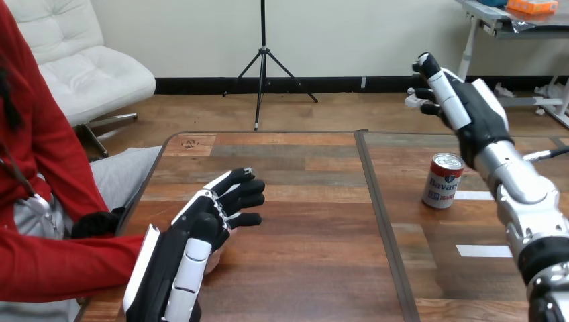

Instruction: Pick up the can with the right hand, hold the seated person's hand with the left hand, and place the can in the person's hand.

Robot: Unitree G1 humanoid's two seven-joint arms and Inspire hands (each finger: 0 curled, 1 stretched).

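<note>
While the can stands, right hand hangs above — apart.

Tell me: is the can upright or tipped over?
Upright. The can stands on its base on the table, its silver top facing up.

Wooden table, grain showing, a soft satin sheen across the planks. The can is metal: glossy printed wall, bare silvery top. Left hand and right hand: matt black bodies, smooth white plastic shells catching light. Right forearm, smooth silver metal. White tape strips look matt. Red sleeve, soft cloth.
</note>
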